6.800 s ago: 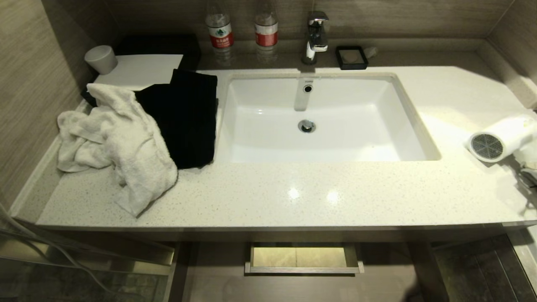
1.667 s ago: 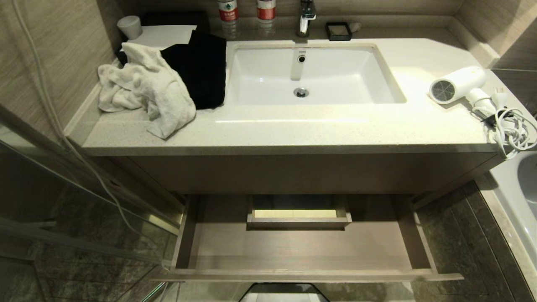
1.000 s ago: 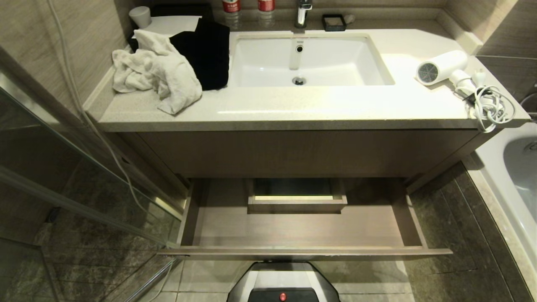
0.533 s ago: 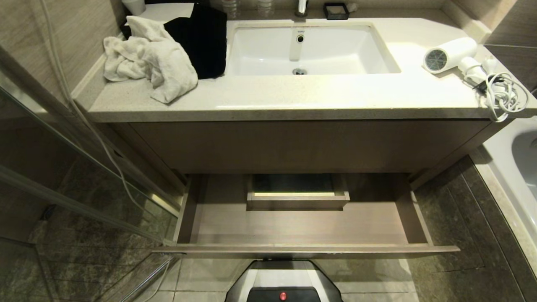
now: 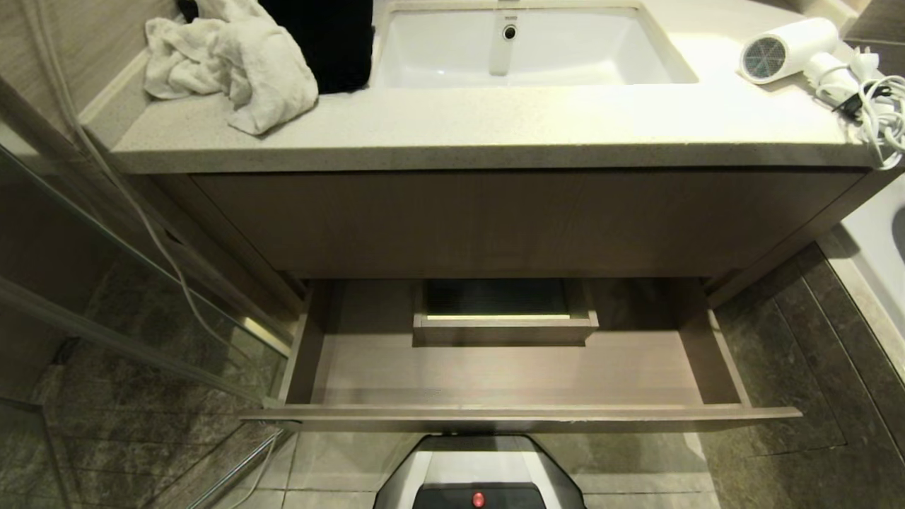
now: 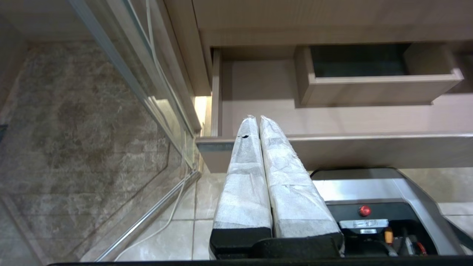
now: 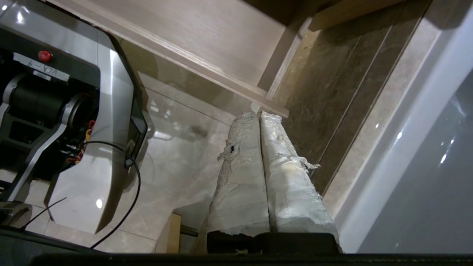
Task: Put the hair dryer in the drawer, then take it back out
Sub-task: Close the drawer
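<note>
A pale speckled stone vanity surface (image 5: pixel 495 134) spans the view; beneath it a wide, shallow light-wood drawer (image 5: pixel 520 415) stands pulled open and bare. The small white plastic hair dryer (image 5: pixel 786 48) lies at the surface's far right, barrel pointing leftward, cord coiled beside it, nearer the right arm. Both tools, left tool (image 6: pixel 257 119) and right tool (image 7: pixel 258 114), hang low by the drawer front, pinched closed, holding nothing. No legible writing.

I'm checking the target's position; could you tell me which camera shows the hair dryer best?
The head view: the hair dryer lies whole on the countertop, right of the sink. Neither wrist view shows it.
</note>
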{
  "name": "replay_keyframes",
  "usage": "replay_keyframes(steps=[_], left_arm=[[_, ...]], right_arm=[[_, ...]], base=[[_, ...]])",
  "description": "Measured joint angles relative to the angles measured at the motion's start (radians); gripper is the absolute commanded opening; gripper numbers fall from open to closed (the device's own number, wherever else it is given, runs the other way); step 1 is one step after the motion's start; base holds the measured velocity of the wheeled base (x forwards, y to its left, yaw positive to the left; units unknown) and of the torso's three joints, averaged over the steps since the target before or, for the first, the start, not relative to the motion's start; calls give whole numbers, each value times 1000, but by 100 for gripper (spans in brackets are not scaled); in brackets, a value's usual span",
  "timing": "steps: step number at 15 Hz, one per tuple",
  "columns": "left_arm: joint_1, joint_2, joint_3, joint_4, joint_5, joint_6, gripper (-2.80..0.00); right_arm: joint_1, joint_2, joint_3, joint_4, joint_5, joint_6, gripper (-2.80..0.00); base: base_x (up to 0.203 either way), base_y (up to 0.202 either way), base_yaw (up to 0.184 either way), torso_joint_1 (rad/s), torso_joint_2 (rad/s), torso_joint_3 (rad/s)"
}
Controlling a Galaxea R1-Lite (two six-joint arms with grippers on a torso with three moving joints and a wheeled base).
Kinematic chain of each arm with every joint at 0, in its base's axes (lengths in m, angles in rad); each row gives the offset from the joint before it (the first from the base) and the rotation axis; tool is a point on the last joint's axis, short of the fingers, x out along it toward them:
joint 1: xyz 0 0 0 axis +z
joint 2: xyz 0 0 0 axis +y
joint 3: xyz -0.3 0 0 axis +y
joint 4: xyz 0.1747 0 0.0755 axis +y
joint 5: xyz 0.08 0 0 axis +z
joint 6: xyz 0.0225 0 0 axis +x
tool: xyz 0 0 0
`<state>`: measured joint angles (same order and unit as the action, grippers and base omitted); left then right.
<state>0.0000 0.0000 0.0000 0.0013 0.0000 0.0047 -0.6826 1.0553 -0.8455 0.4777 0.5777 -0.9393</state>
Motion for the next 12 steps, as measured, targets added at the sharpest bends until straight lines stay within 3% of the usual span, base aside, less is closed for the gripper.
replay_keyframes(steps=[5,12], left_arm=[[0,0,-1,-2,0,0,-280],[0,0,0,1,0,0,-280]], right_arm=[[0,0,12,1,-1,1,-280],[0,3,26,9,-2,2,-280]], base=[[0,0,0,-299,446,137],[0,0,0,38,284,321]])
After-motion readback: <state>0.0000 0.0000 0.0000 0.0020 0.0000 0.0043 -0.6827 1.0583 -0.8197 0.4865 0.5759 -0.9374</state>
